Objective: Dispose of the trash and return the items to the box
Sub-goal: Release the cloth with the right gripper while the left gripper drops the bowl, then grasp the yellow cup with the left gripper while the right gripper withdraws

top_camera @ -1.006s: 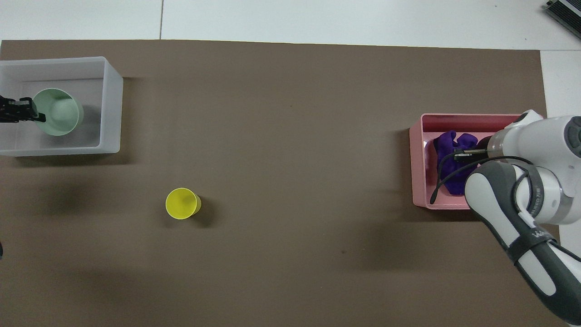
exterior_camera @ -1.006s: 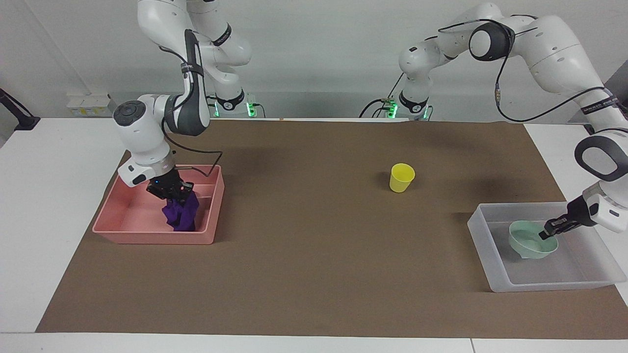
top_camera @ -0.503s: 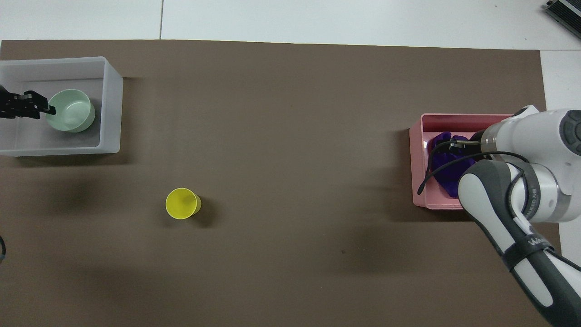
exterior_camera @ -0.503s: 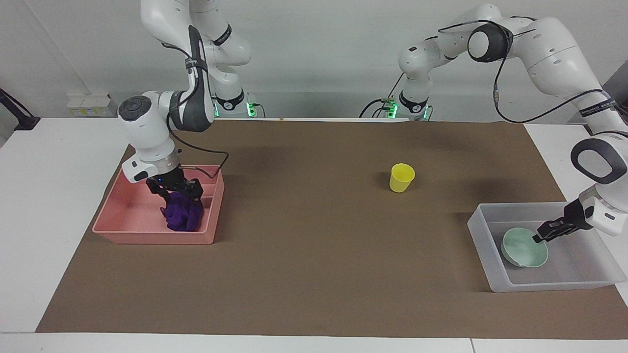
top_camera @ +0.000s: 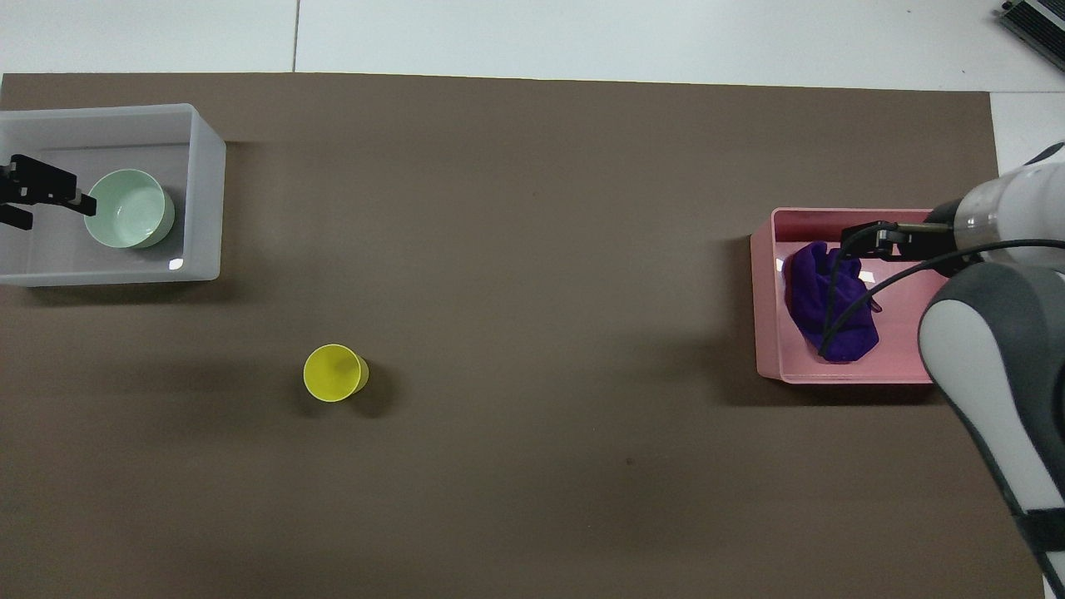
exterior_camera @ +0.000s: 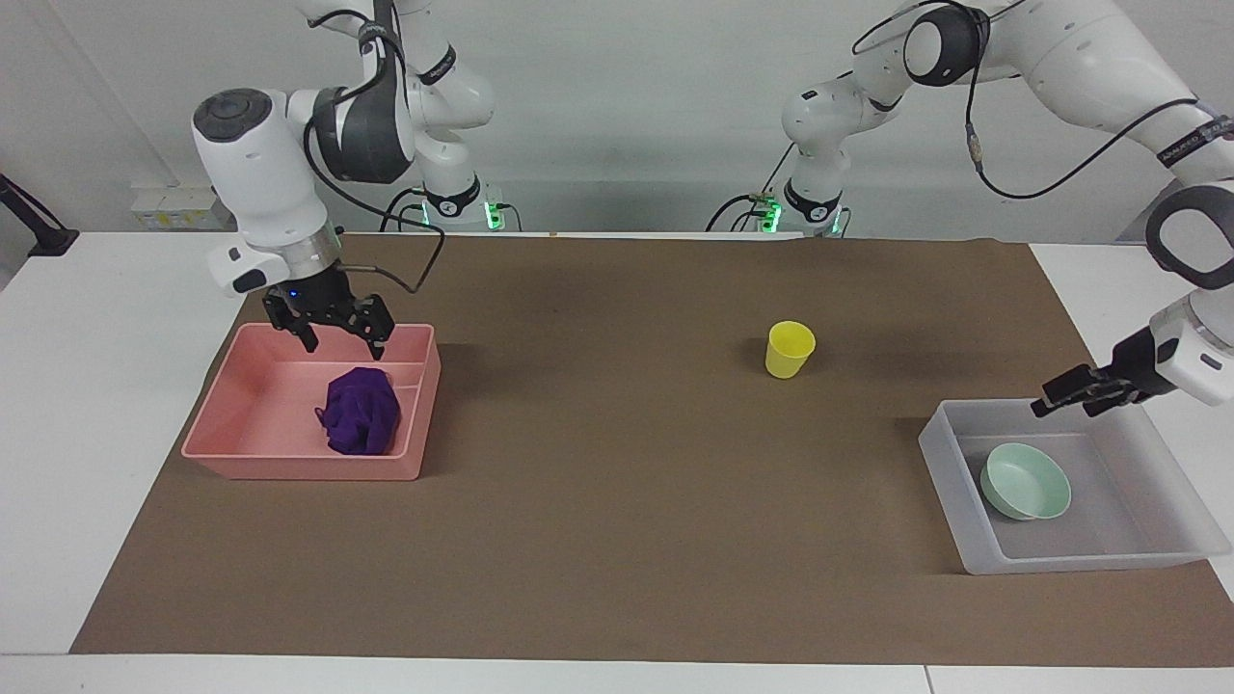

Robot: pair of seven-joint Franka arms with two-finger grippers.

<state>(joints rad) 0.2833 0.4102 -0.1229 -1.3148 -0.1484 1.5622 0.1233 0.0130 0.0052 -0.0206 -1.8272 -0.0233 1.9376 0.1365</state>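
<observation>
The purple wad of trash (exterior_camera: 361, 422) lies in the pink tray (exterior_camera: 241, 453) at the right arm's end of the table; it also shows in the overhead view (top_camera: 830, 299). My right gripper (exterior_camera: 342, 342) hangs open and empty just above the wad, over the tray (top_camera: 770, 308). The mint-green bowl (exterior_camera: 1026, 480) sits upright in the translucent box (exterior_camera: 940, 453). My left gripper (exterior_camera: 1068, 405) is open and empty above that box, clear of the bowl (top_camera: 129, 208). The yellow cup (exterior_camera: 790, 349) stands upright alone on the mat, nearer to the robots than the box.
A brown mat (exterior_camera: 617, 540) covers most of the white table (exterior_camera: 87, 386). In the overhead view the cup (top_camera: 334, 373) stands between the box (top_camera: 204, 200) and the table's middle.
My right gripper opened, let the purple wad drop into the pink tray, and rose. My left gripper let go of the bowl, which settled flat in the box, and lifted away.
</observation>
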